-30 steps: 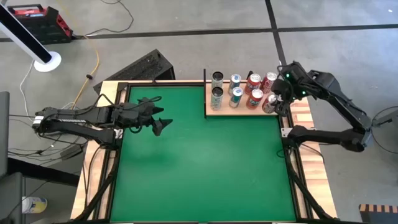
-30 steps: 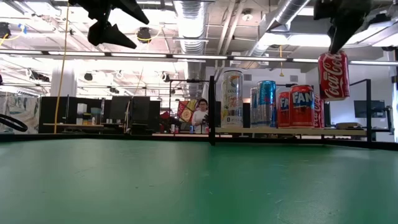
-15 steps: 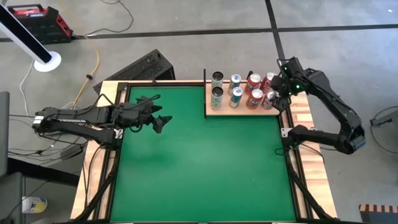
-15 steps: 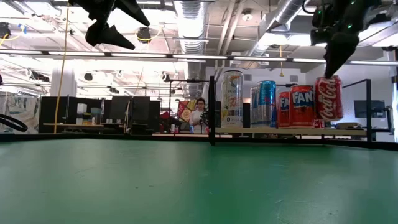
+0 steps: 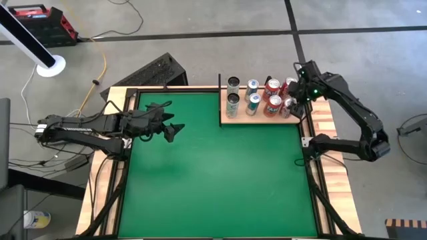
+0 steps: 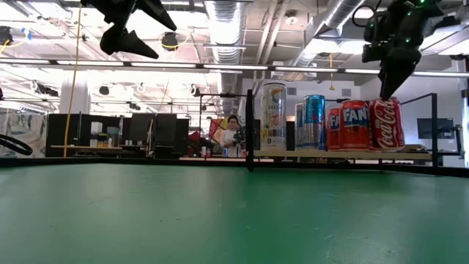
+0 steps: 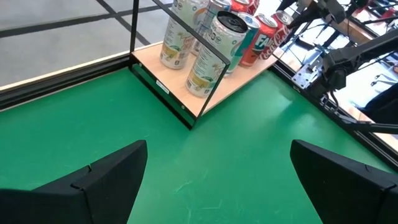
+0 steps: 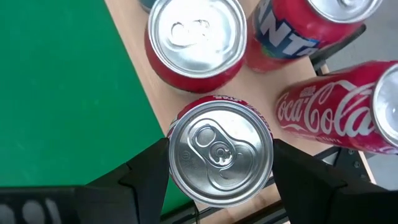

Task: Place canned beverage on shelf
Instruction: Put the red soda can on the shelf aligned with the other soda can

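The shelf (image 5: 261,120) is a pale wooden panel with thin black rods at the far right of the green table, and it carries several upright cans. My right gripper (image 8: 221,180) is shut on a red cola can (image 8: 221,152), the canned beverage, at the shelf's near right corner (image 6: 386,125), beside an orange-red can (image 6: 357,125). My left gripper (image 5: 172,132) hangs open above the table's left part, its fingers apart with nothing between them (image 7: 217,180). My right gripper pinches the can's upper wall just under the rim (image 8: 176,155) between its two fingers (image 8: 146,177), one on each side. The fingers come steeply from above. The can stands upright, its bottom (image 6: 386,148) level with the neighbouring cans' bottoms on the shelf panel.
Two tall pale cans (image 5: 232,93), two blue cans (image 5: 253,95) and more red cans (image 5: 273,95) fill the shelf up to the held can. Another cola can (image 8: 336,121) stands just behind it. The wide green surface (image 5: 213,173) lies bare in front of the shelf.
My right gripper has gone down and a little toward the table's left with the cola can. The can hung well above the shelf's right end and has come down upright to the level of the other cans.
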Robot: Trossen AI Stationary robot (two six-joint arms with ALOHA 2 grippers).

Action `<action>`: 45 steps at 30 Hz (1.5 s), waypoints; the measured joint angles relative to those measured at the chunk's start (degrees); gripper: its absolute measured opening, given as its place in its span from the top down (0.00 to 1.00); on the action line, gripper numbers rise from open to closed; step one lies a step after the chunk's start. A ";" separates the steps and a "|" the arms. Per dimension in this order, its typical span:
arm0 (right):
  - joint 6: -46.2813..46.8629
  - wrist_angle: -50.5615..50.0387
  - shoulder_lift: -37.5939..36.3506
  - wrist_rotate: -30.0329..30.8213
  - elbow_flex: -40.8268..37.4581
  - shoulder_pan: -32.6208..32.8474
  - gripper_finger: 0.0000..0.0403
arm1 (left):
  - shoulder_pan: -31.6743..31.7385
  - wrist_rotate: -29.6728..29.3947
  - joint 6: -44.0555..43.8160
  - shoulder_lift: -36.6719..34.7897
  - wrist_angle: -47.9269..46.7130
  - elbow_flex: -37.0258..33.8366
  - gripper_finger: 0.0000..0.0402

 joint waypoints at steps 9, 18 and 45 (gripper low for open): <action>1.62 0.44 0.00 0.76 0.00 0.02 0.33 | -0.02 0.00 0.00 0.00 -0.01 0.00 0.05; -0.19 -2.45 0.02 1.70 0.04 0.79 0.26 | 0.00 0.02 -0.39 0.00 -0.03 0.00 0.05; 10.75 -13.48 -2.74 0.02 7.60 7.55 0.30 | 0.00 0.04 0.30 0.00 -0.01 0.00 0.05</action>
